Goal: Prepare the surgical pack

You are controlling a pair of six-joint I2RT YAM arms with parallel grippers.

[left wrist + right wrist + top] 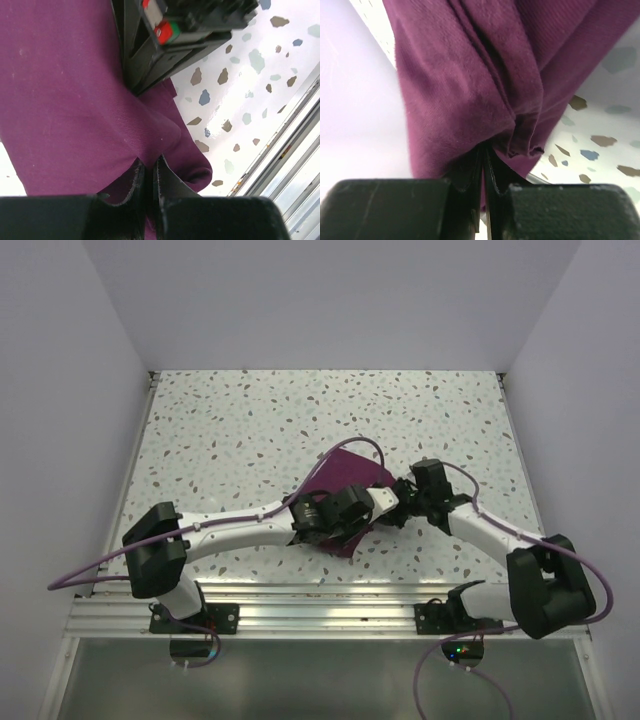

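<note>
The surgical pack shows only as a dark purple cloth (345, 472), held up above the speckled table between the two arms. My left gripper (386, 502) reaches in from the left and is shut on a fold of the cloth (65, 100). In the left wrist view its jaws (149, 166) pinch the fabric. My right gripper (405, 508) comes in from the right and is shut on a gathered edge of the cloth (470, 75), with the fabric bunched at its jaws (484, 150). The right gripper's black body (165, 40) sits close above the cloth in the left wrist view. Nothing shows under the cloth.
The speckled white table (250, 420) stretches behind and to the left of the cloth. An aluminium rail (320, 605) runs along the near edge, close to the cloth's front corner. Plain walls (60, 390) close in both sides and the back. Purple cables (350, 445) loop over the arms.
</note>
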